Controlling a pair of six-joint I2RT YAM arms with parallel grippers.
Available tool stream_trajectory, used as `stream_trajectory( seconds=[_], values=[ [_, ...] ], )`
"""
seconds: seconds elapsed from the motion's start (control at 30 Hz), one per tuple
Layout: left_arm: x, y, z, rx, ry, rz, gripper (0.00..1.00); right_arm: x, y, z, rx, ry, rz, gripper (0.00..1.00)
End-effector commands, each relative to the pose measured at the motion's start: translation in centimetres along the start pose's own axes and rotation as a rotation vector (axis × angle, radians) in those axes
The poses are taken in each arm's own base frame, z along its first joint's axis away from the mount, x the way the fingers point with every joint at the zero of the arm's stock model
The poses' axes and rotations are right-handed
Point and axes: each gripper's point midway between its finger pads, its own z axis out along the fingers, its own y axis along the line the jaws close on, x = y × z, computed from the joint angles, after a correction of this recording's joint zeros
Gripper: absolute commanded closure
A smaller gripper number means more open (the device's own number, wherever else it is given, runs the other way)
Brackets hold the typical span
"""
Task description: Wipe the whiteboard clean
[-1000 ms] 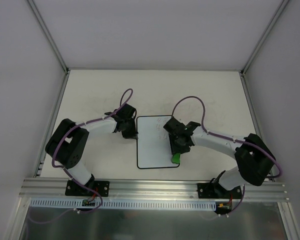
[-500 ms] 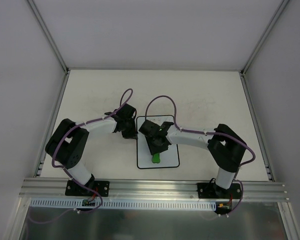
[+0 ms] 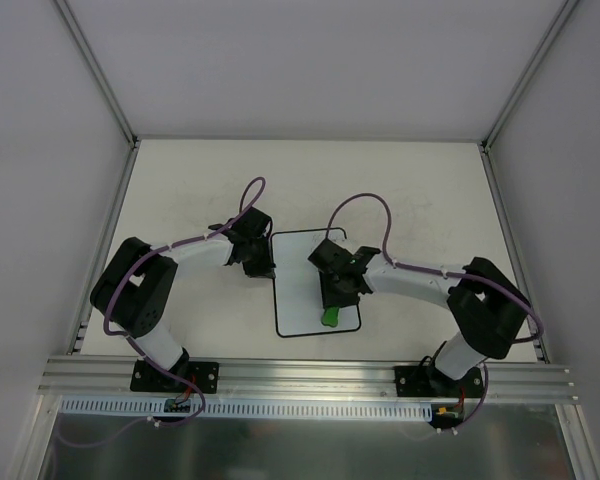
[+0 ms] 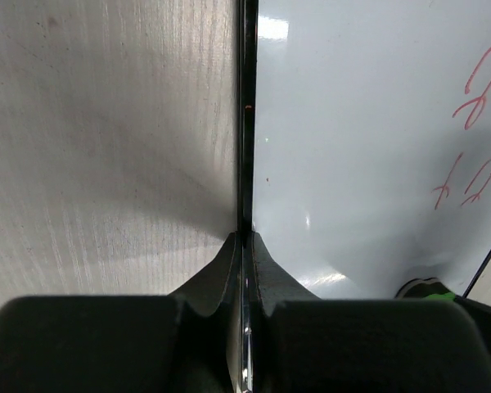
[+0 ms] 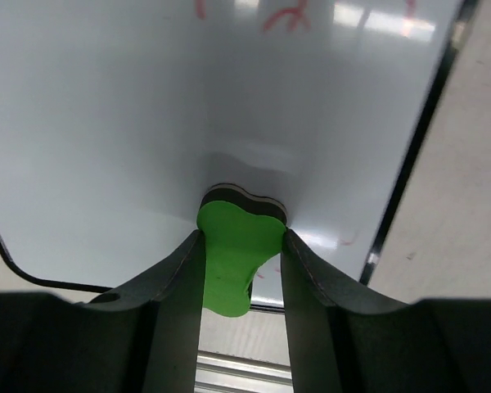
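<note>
Top view: bright, even, diffuse light from above, faint soft shadows on bench (image 3: 180, 190) | Left wrist: glare patches on whiteboard (image 4: 352, 164), left pincer (image 4: 244, 246) dark and blurred | Right wrist: glare along top edge, soft shadow round eraser (image 5: 229, 270), right pincer (image 5: 242, 236) out of focus.

From above, the right gripper (image 3: 331, 310) is hiding part of the whiteboard (image 3: 295, 290) and green eraser (image 3: 330, 319). Picture edges are cutting off the red scribbles (image 4: 473, 90).
</note>
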Motion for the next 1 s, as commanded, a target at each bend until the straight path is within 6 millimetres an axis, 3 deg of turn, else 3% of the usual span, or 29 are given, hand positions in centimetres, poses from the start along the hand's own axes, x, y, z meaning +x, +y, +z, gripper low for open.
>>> stream_trajectory(
  seconds=[0.0, 0.33, 0.47, 0.6, 0.73, 0.97],
  values=[
    [3.8, 6.9, 0.6, -0.247, 0.118, 0.039, 1.00, 4.1, -6.9, 0.3, 0.204, 0.116, 0.068, 1.00],
    [3.9, 7.4, 0.3, -0.254, 0.113, 0.038, 1.00, 4.6, -11.6, -0.2, 0.267, 0.104, 0.243, 1.00],
    [3.9, 7.3, 0.3, -0.251, 0.113, 0.038, 1.00, 3.6, -13.7, -1.3, 0.330, 0.043, 0.277, 1.00],
    [3.9, 7.2, 0.3, -0.248, 0.116, 0.042, 1.00, 1.9, -14.4, -2.1, 0.329, -0.014, 0.302, 1.00],
    [3.8, 7.2, 0.1, -0.242, 0.107, 0.041, 1.00, 0.1, -14.2, -3.2, 0.318, -0.058, 0.291, 1.00],
    [3.8, 7.0, 0.0, -0.234, 0.104, 0.045, 1.00, -4.3, -9.8, -5.1, 0.156, -0.143, 0.179, 1.00]
  ],
)
